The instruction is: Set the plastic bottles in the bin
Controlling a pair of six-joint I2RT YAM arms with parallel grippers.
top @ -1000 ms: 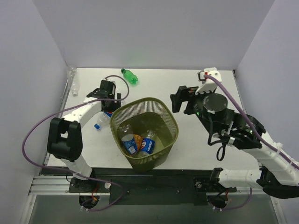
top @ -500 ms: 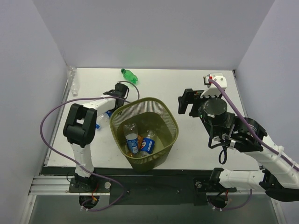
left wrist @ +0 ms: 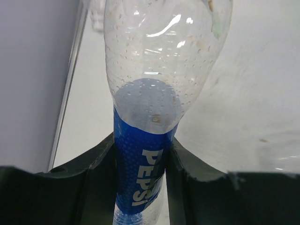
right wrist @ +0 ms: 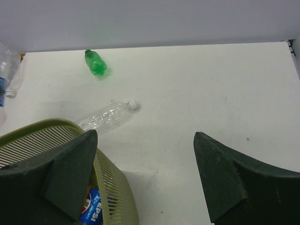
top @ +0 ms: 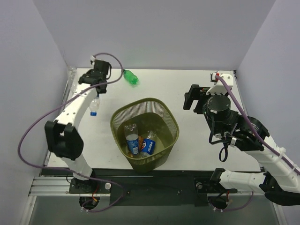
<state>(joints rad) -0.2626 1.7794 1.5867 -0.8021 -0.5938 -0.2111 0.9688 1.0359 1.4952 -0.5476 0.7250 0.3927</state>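
Note:
My left gripper point(left wrist: 140, 157) is shut on a clear plastic bottle point(left wrist: 159, 70), pinching its blue Pepsi label. From above, that gripper point(top: 96, 86) is near the far left of the table, with the blue-capped bottle point(top: 93, 105) just below it. The olive mesh bin point(top: 161, 108) stands mid-table with several bottles point(top: 132, 140) inside. A green bottle point(top: 130, 76) lies behind the bin. My right gripper point(top: 191, 97) is open and empty to the right of the bin. The right wrist view shows that gripper point(right wrist: 145, 138), the green bottle point(right wrist: 96, 62), the bin point(right wrist: 42, 133) and a clear white-capped bottle point(right wrist: 105, 117) past its rim.
Another clear bottle point(top: 72, 80) lies against the left wall, also visible as the bottle point(right wrist: 8, 70) at the left edge of the right wrist view. Walls close the table on the left, back and right. A purple cable point(top: 33, 126) loops off the left arm.
My left gripper has shut on the Pepsi bottle and swung from the bin's left rim toward the back of the table. The right gripper has drifted slightly right, still open.

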